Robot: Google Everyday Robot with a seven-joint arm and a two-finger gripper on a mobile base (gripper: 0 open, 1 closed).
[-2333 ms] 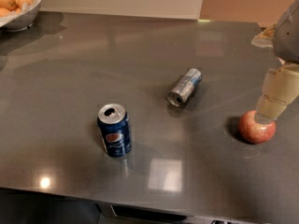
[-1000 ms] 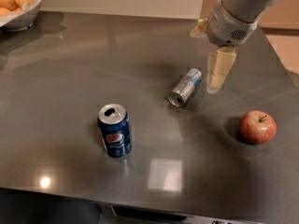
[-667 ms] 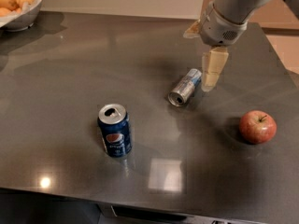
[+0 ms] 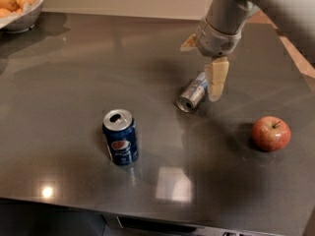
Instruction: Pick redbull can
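the redbull can (image 4: 192,93) lies on its side mid-table (image 4: 74,82), its open end toward the near left, so it likely needs a grab across its body. the gripper (image 4: 216,85) hangs at its far right end; it stands fully open. the pepsi can (image 4: 119,137) and apple (image 4: 271,133) sit well apart, leaving room.

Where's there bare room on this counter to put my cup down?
Bare: the wide stretch between fruit bowl and Pepsi can, and the front strip between Pepsi can and apple. Crowded: mid-right, where the tool hangs beside the lying redbull can.
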